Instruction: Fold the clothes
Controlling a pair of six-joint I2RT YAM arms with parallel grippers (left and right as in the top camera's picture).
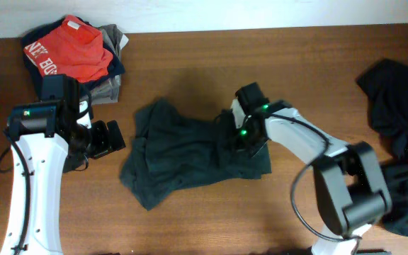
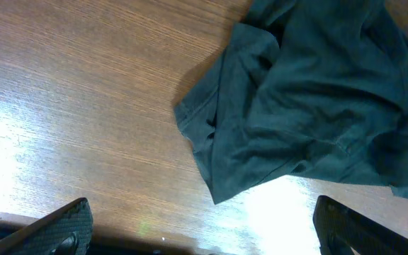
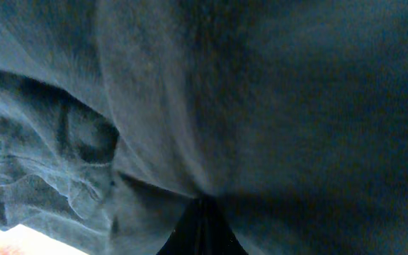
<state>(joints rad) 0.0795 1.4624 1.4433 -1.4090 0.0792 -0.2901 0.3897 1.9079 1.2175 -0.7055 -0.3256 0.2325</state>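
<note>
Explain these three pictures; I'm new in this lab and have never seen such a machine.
Two robot arms work at a table, each ending in a two-finger gripper. The wide picture is from a camera above; the others are from cameras on the wrists. On the table lie a dark green garment in the middle, a pile of clothes with a red shirt on top, and a black garment at the right. The left gripper is open and empty, beside the green garment. The right gripper is down on it and seems to pinch its cloth, which fills that wrist's view.
</note>
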